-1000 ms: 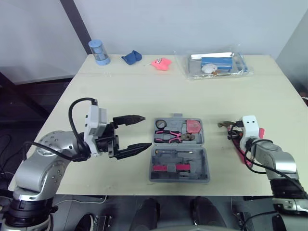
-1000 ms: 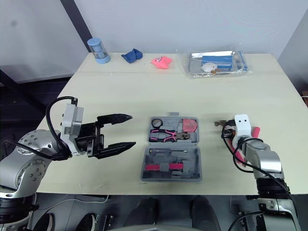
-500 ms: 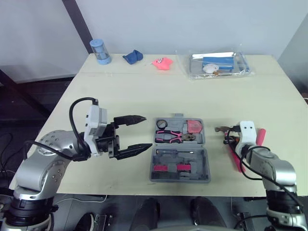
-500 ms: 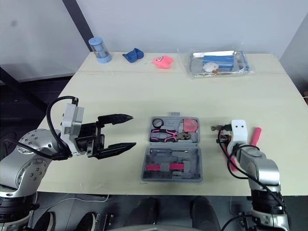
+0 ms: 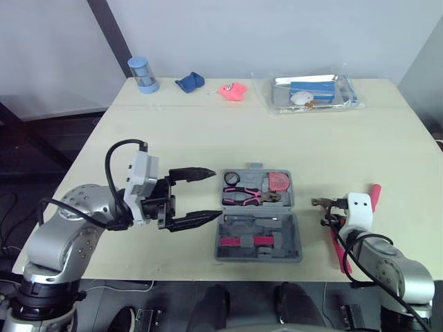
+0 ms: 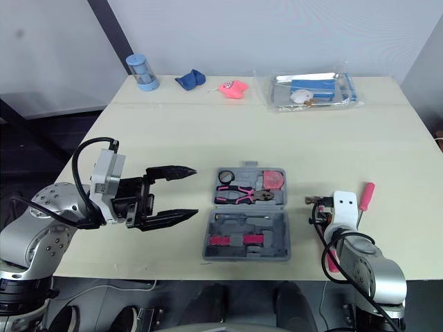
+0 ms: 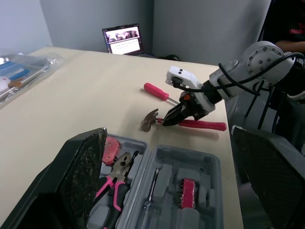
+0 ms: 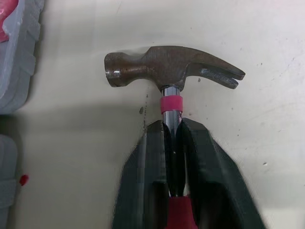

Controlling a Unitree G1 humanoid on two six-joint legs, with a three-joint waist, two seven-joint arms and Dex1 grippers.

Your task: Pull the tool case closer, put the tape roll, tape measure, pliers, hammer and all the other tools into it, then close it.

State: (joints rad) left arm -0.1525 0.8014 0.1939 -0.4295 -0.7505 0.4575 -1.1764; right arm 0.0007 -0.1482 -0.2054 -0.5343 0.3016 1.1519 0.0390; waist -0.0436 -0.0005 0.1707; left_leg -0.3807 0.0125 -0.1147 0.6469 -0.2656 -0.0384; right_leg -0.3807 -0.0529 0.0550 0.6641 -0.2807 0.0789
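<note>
The grey tool case [image 5: 291, 232] lies open at the table's front middle. Its far half holds pink-handled pliers [image 5: 249, 197], a red tape measure [image 5: 279, 181] and a small dark roll [image 5: 230, 179]. Left of the case my left gripper [image 5: 213, 192] hovers open and empty, its fingers [image 7: 81, 176] pointing toward the case. To the case's right my right gripper [image 8: 172, 138] is shut on the shaft of the hammer [image 8: 167, 64], just below the head. The hammer [image 5: 320, 203] points its head at the case, and its pink handle [image 7: 200, 125] trails toward the table's front edge.
A pink-handled screwdriver [image 5: 374, 194] lies on the table just right of the right gripper. Along the far edge stand a blue cup [image 5: 142, 74], a blue cloth [image 5: 188, 82], a pink toy [image 5: 232, 90] and a clear bag [image 5: 315, 93].
My right gripper has drawn back toward the front edge with the hammer, uncovering the screwdriver. The left gripper has edged slightly toward the case.
</note>
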